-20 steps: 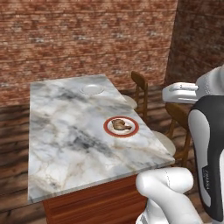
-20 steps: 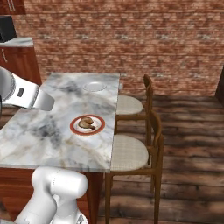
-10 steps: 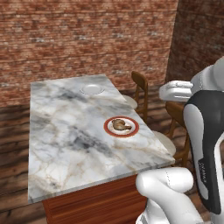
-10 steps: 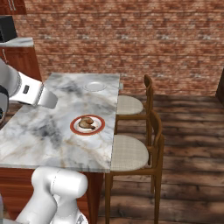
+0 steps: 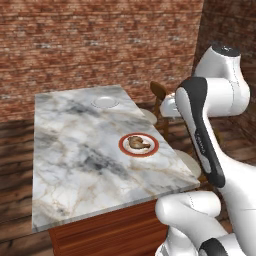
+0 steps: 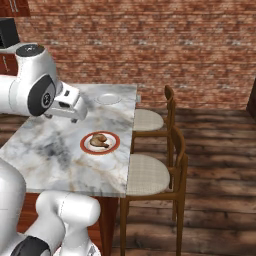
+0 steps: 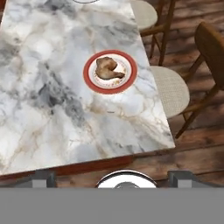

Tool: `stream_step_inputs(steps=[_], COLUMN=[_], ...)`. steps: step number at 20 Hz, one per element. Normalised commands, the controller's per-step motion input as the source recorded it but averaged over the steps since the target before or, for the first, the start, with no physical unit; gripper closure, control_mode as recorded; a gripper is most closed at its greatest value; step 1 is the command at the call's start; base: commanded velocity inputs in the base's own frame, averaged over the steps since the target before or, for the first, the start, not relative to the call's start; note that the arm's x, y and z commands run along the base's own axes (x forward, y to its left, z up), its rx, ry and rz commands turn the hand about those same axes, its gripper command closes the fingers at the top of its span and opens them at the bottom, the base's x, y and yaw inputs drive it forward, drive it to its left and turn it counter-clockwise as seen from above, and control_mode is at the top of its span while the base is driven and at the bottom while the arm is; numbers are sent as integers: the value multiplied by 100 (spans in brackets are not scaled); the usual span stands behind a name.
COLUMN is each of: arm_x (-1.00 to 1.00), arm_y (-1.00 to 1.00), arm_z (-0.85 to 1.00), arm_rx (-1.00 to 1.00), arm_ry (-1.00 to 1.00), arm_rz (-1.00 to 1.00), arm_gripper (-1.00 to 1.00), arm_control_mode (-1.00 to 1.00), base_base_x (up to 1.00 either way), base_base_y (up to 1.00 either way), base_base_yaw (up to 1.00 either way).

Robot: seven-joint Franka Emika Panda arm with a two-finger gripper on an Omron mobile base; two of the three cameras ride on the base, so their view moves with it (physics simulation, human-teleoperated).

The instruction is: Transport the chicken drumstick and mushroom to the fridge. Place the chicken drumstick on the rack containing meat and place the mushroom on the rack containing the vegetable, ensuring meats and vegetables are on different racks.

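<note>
The golden-brown chicken drumstick point(image 5: 138, 143) point(image 6: 100, 140) point(image 7: 108, 68) lies on a red-rimmed white plate point(image 5: 121, 145) point(image 6: 83, 145) point(image 7: 89, 72) near the right edge of a marble table point(image 5: 75, 150). My gripper point(image 7: 113, 177) hovers high over the table's near side, well short of the plate. Its fingertips point(image 7: 43, 177) stand far apart, open and empty. The white hand point(image 6: 67, 102) hangs above the table's left part. I cannot make out a mushroom. The fridge, its racks and the red meat are out of view.
A shallow white dish point(image 5: 105, 102) point(image 6: 108, 99) sits at the table's far end. Two wooden chairs with pale cushions point(image 6: 150, 175) point(image 6: 147, 120) stand along the right side. Brick walls close the back, and wooden floor runs to the right.
The arm has swung up and over the table, carrying the hand rightward from the left edge toward the plate. Plate and drumstick have not moved.
</note>
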Motion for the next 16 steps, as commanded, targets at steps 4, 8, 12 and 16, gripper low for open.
stream_step_inputs(steps=[4, 8, 12, 16], arm_x=[100, 86, 69, 43], arm_y=[17, 11, 0, 0], arm_z=[-61, -65, -60, -39], arm_rx=[-4, 0, 0, 0], arm_ry=[35, 28, 25, 18], arm_rz=[5, 3, 2, 0], arm_gripper=[-100, -100, -100, -100], arm_control_mode=[-100, -100, -100, -100], base_base_x=[0, 0, 0, 0], base_base_y=[0, 0, 0, 0], base_base_yaw=[0, 0, 0, 0])
